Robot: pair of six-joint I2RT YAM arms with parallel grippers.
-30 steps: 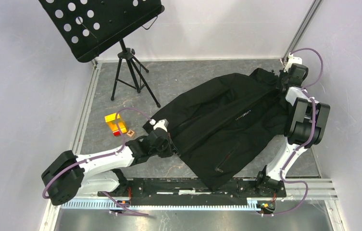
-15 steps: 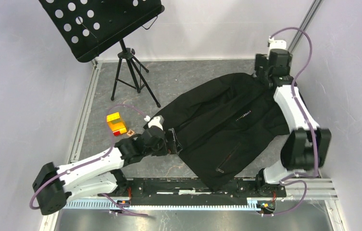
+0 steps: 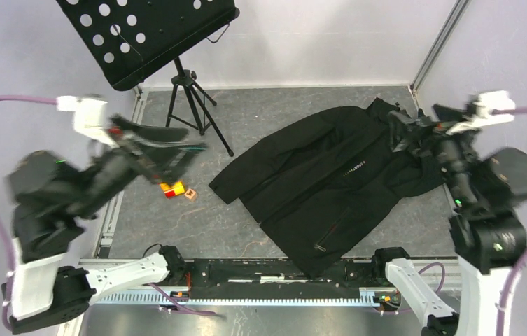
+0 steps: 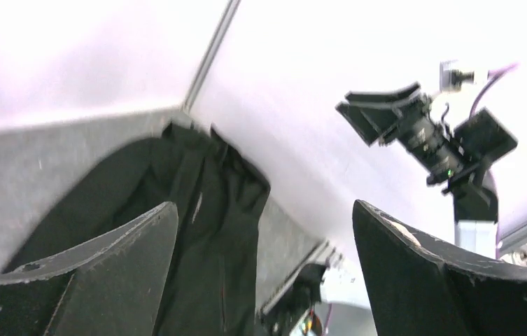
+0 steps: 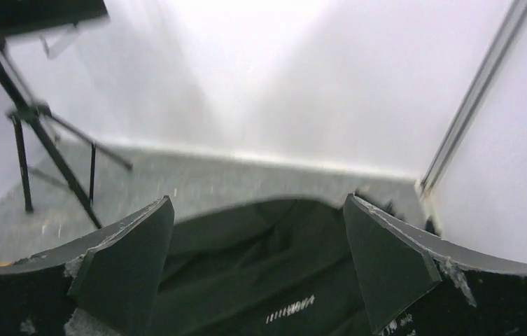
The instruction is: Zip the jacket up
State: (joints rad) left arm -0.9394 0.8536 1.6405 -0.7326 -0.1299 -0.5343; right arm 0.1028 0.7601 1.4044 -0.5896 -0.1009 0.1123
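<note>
The black jacket (image 3: 330, 182) lies spread flat on the grey floor, collar toward the far right and hem toward the near rail, white chest lettering (image 3: 355, 166) facing up. My left gripper (image 3: 187, 140) hangs high at the left, well away from the jacket, open with nothing between its fingers. My right gripper (image 3: 397, 133) is raised over the collar end, also open and empty. In the left wrist view the jacket (image 4: 204, 231) shows far below the open gripper (image 4: 264, 206). The right wrist view shows the jacket (image 5: 267, 280) and its lettering (image 5: 290, 308) beneath the open gripper (image 5: 257, 199).
A black perforated music stand (image 3: 141, 35) on a tripod (image 3: 190, 105) stands at the far left. A yellow and red block (image 3: 169, 185) and a small wooden letter block lie left of the jacket. The arms' mounting rail (image 3: 267, 273) runs along the near edge. Walls close in on three sides.
Both arms have lifted off the jacket's ends and swung up and outward. Both grippers went from shut to open, letting go of the fabric. The jacket now lies alone.
</note>
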